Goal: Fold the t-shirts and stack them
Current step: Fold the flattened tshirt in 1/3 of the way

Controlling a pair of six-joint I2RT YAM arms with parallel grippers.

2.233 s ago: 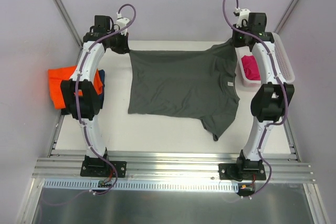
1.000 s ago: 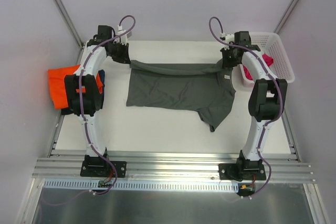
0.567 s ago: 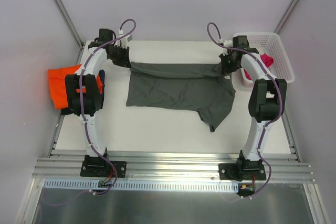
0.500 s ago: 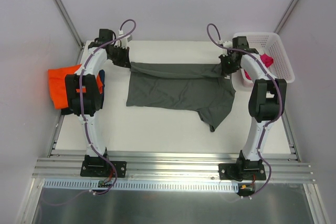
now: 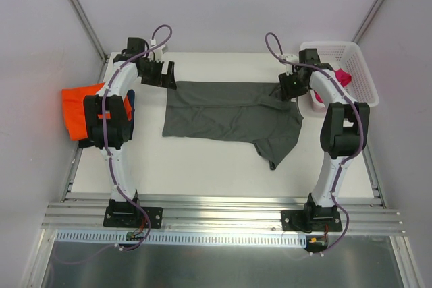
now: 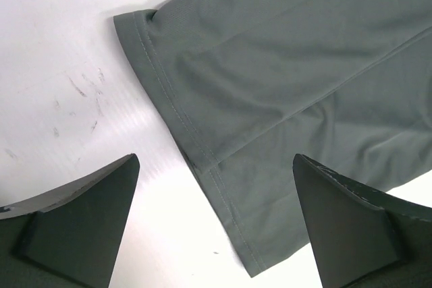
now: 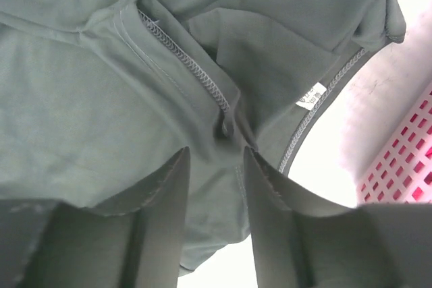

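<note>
A dark grey t-shirt (image 5: 229,109) lies folded across the middle of the table, one sleeve trailing toward the near right. My left gripper (image 5: 166,75) hovers over its far left corner, jaws wide open. In the left wrist view the hemmed corner of the shirt (image 6: 270,99) lies flat between the left gripper's (image 6: 214,158) spread fingers. My right gripper (image 5: 289,89) stands at the shirt's far right corner. Its fingers (image 7: 162,193) are parted, with a seam fold (image 7: 202,79) just past the tips and nothing pinched. An orange t-shirt (image 5: 74,109) over a navy one (image 5: 130,102) sits at the left edge. A magenta t-shirt (image 5: 341,77) lies in the basket.
The white lattice basket (image 5: 361,65) stands at the far right corner, close beside the right gripper, and shows in the right wrist view as the basket (image 7: 405,166). White tabletop (image 5: 202,166) lies near the arm bases. Enclosure walls rise on the left, right and back.
Both grippers were shut on the grey shirt's raised far edge; now both have opened and let it go. The edge has dropped flat onto the lower half of the shirt.
</note>
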